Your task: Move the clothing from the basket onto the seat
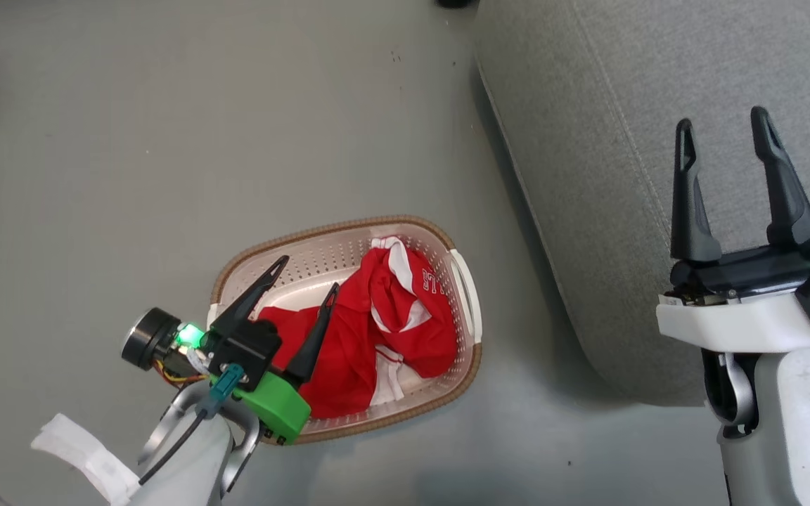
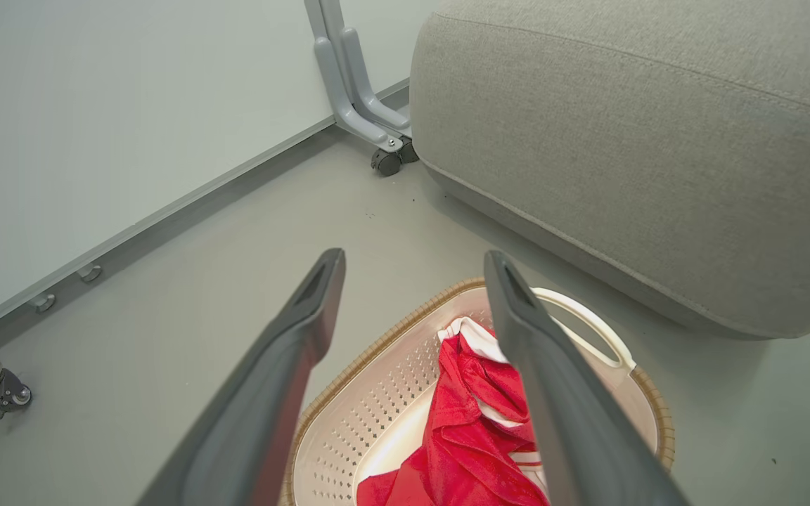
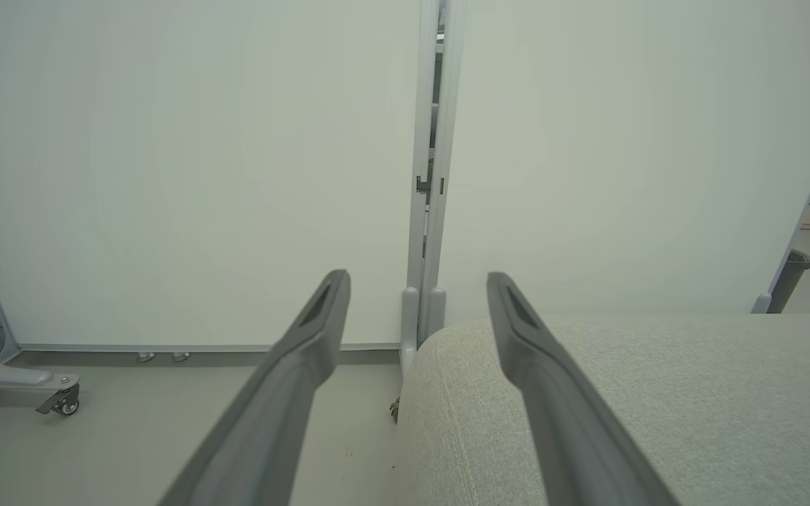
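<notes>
Grey floor (image 1: 131,176) bears the basket (image 1: 405,223); left gripper (image 1: 310,273), wide, empty, should pinch a thick clothing (image 1: 391,316) fold beneath it.

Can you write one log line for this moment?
left hand: open, above basket | clothing: in basket | right hand: open, above seat

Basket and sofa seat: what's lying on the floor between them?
Nothing: the head view shows just bare grey floor between the basket and the seat; the left wrist view agrees.
</notes>
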Tool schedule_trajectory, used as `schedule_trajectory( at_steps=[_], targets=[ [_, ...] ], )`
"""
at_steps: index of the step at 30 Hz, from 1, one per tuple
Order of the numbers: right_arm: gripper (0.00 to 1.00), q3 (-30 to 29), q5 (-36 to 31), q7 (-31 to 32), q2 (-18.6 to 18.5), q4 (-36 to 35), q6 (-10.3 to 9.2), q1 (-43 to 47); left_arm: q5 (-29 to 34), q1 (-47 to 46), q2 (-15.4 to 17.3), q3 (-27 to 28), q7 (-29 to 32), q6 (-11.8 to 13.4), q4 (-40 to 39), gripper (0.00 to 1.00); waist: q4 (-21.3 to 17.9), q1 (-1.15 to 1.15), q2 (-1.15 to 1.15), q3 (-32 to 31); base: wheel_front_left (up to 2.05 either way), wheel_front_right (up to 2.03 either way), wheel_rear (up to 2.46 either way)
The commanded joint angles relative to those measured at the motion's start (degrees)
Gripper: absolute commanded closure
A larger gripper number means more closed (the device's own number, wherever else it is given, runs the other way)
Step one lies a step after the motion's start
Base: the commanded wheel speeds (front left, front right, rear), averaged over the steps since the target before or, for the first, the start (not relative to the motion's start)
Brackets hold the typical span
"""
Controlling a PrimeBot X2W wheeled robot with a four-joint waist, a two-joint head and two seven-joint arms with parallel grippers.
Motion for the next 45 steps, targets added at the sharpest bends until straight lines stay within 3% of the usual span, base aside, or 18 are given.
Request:
schedule_trajectory(
  at_steps=[1, 8, 20, 29, 36, 45],
  targets=[
    [0.00, 0.01, 0.52, -0.18, -0.06, -1.02, 0.00, -1.75, -0.81, -2.94, 1.21, -1.35, -0.02, -0.22, 1.14, 0.00, -2.48, -0.01, 0.00, 10.07, 0.00, 0.00, 0.00],
    [0.00, -0.21, 0.98, -0.18, -0.07, -4.67, 0.00, -5.19, -4.14, -11.11, 3.27, -9.23, -0.02, -0.19, 11.87, 0.00, -3.04, -0.01, 0.00, 17.26, 0.00, 0.00, 0.00],
    [0.00, -0.05, 1.89, -0.18, -0.07, -8.08, 0.00, -7.67, -8.16, -26.12, 1.61, -17.92, -0.02, -0.20, 26.78, 0.00, -3.54, -0.01, 0.00, 27.28, 0.00, 0.00, 0.00],
    [0.00, 0.99, 4.06, -0.18, -0.07, -7.98, 0.00, -8.01, -8.87, -34.87, -0.08, -23.11, -0.02, -0.20, 35.61, 0.00, -6.13, -0.01, 0.00, 30.68, 0.00, 0.00, 0.00],
    [0.00, 1.37, 6.53, -0.18, -0.05, -8.46, 0.00, -8.11, -8.09, -38.56, 0.96, -26.76, -0.02, -0.18, 38.54, 0.00, -8.55, -0.01, 0.00, 31.76, 0.00, 0.00, 0.00],
    [0.00, 1.76, 7.71, -0.18, -0.06, -8.94, 0.00, -7.33, -7.50, -41.16, 1.29, -26.59, -0.02, 4.01, 42.55, 0.00, -10.19, -0.01, 0.00, 32.93, 0.00, 0.00, 0.00]
  ],
)
